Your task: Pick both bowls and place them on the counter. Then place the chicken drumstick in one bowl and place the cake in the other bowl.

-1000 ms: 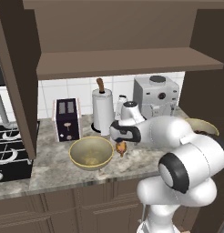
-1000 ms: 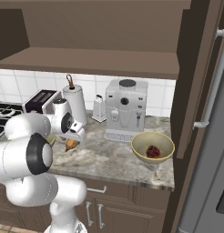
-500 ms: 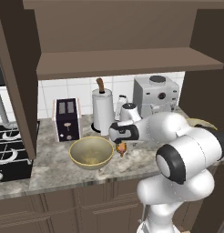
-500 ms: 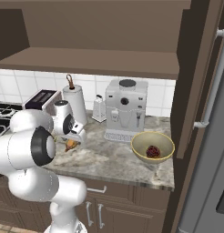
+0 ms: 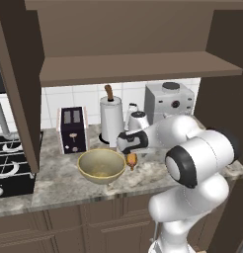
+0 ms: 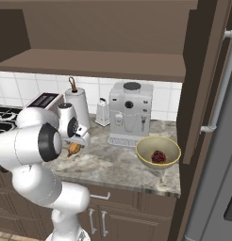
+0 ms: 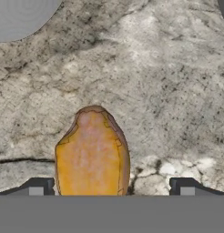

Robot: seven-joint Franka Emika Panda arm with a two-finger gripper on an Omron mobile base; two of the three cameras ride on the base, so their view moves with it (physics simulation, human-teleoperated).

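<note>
- Claw (image 7: 111,191) hangs low over the counter (image 7: 168,91) with its jaws spread wide, one dark fingertip (image 7: 37,186) on each side of the chicken drumstick (image 7: 92,152); neither tip touches it.
- Between the tips, the drumstick lies on the marbled stone with its narrow end pointing toward the counter's front edge; in the left base view it shows as an orange piece (image 5: 132,159) just below the claw (image 5: 128,149).
- Just beside the claw, toward the stove, sits one empty bowl (image 5: 101,166) on the counter, near the drumstick but not touching it.
- Behind the claw stand a paper-towel roll (image 5: 111,121) on a wooden-topped holder and a small metal grater (image 6: 102,112), both close to the tiled wall.
- Further to the stove side, a dark toaster (image 5: 72,130) stands upright behind the empty bowl.
- On the claw's other side, a white coffee machine (image 6: 129,114) fills the back of the counter.
- Well apart from the claw, beyond the coffee machine, the second bowl (image 6: 158,152) rests near the counter's end with the cake (image 6: 158,156) lying inside it.
- Farthest off, a dark wooden shelf (image 5: 138,69) spans the wall above everything.
</note>
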